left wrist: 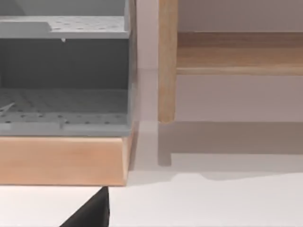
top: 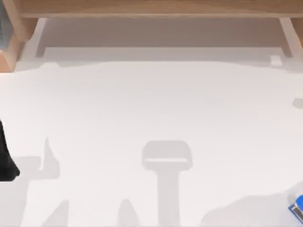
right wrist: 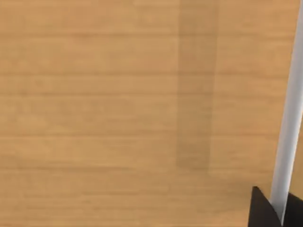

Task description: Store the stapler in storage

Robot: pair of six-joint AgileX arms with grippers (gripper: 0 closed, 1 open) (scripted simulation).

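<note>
Top view looks down on a white table (top: pixel 151 109) with a wooden storage frame (top: pixel 156 7) along its far edge. The stapler (top: pixel 298 204) lies at the table's near right corner, cut by the picture's edge, so that just a bright blue piece with a pale rim can be seen; nothing is touching it. At the left edge, a black shape (top: pixel 5 158) is probably part of my left arm, though too little of it shows to be sure. Grey shadows lie across the near half of the table.

Left wrist view adds what the overhead camera lacks: a grey perforated shelf unit (left wrist: pixel 64 75) resting on a wooden base (left wrist: pixel 61 161), and beside it a wooden upright post (left wrist: pixel 167 61) with a rail (left wrist: pixel 239 52) running behind.

Right wrist view faces a plain wood-grain surface (right wrist: pixel 118 113), with a thin white strip (right wrist: pixel 289 123) along one side.

I cannot tell how far either arm's jaws are parted, or whether they hold anything.
</note>
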